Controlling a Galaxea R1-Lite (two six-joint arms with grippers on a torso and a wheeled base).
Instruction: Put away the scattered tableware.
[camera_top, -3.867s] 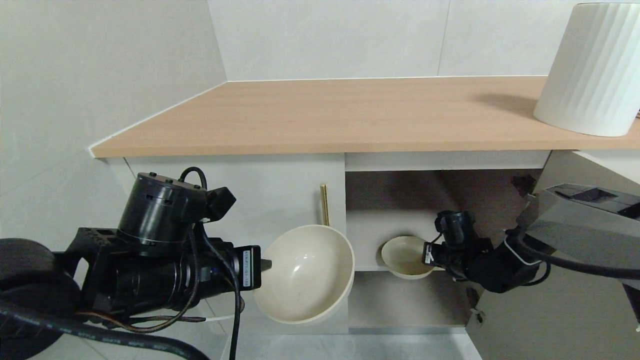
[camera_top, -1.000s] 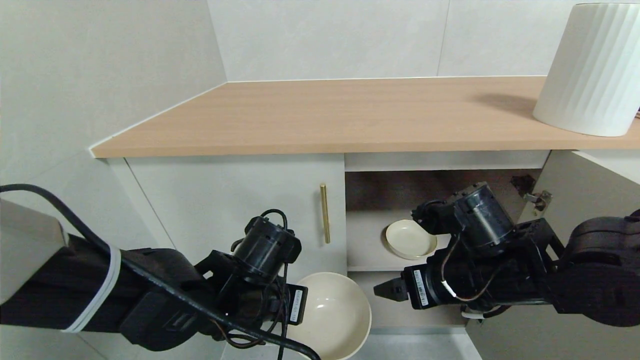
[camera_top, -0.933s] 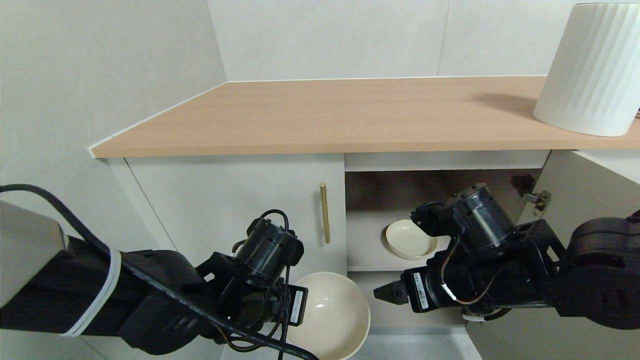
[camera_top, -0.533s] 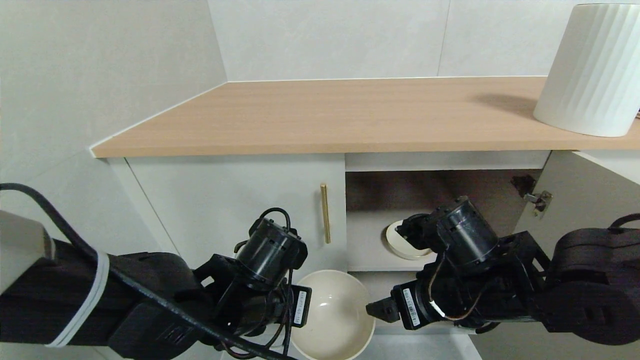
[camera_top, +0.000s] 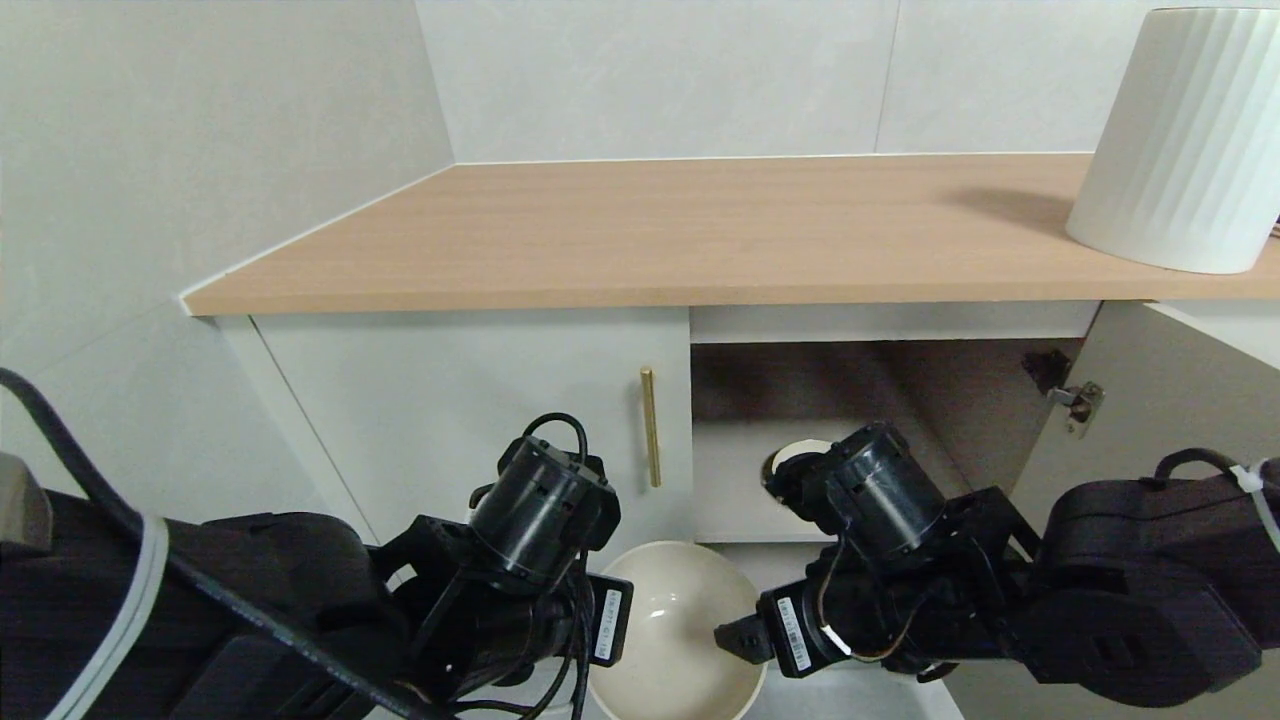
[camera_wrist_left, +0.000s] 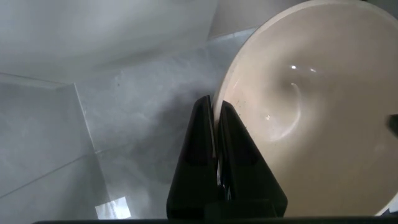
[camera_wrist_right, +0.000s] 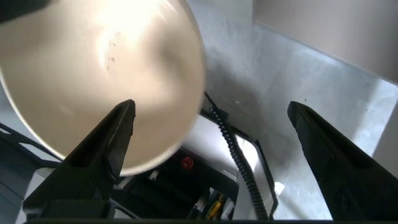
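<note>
Holding the big round cream bowl (camera_top: 672, 640) by its rim, the left gripper (camera_wrist_left: 215, 115) has its jaws pinched tight on it, low down in front of the white cupboard (camera_top: 480, 400). The right gripper (camera_wrist_right: 210, 106) is just beside the bowl, jaws wide apart. A small cream dish (camera_top: 797, 455) sits partly hidden on the cupboard shelf (camera_top: 725, 490).
</note>
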